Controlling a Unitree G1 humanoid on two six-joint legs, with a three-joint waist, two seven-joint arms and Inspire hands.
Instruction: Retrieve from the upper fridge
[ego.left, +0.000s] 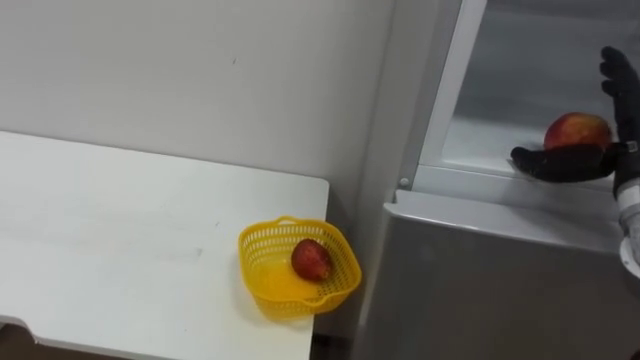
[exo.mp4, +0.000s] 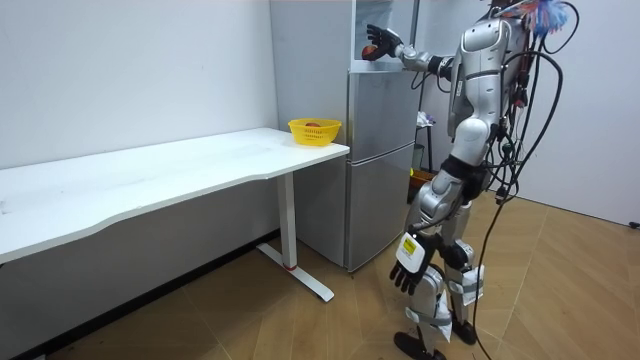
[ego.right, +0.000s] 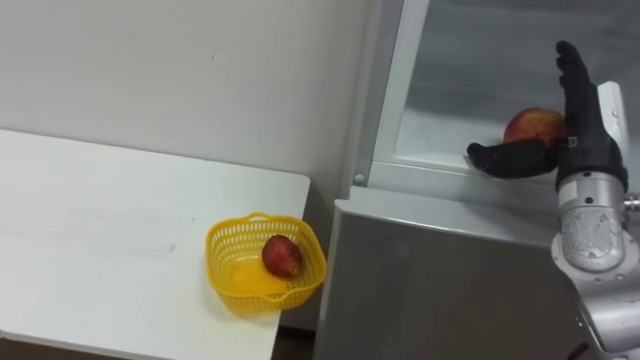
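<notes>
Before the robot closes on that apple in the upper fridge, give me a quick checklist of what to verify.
1. Upper fridge compartment open: ok.
2. Right hand at the apple: ok, thumb in front of it.
3. Fingers closed on the apple: not ok, straight.
4. Room in the yellow basket: ok, one fruit inside.
5. Left hand free: ok, hanging at its side.

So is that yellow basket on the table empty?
No, a red apple lies inside the yellow basket near the corner of the table.
</notes>
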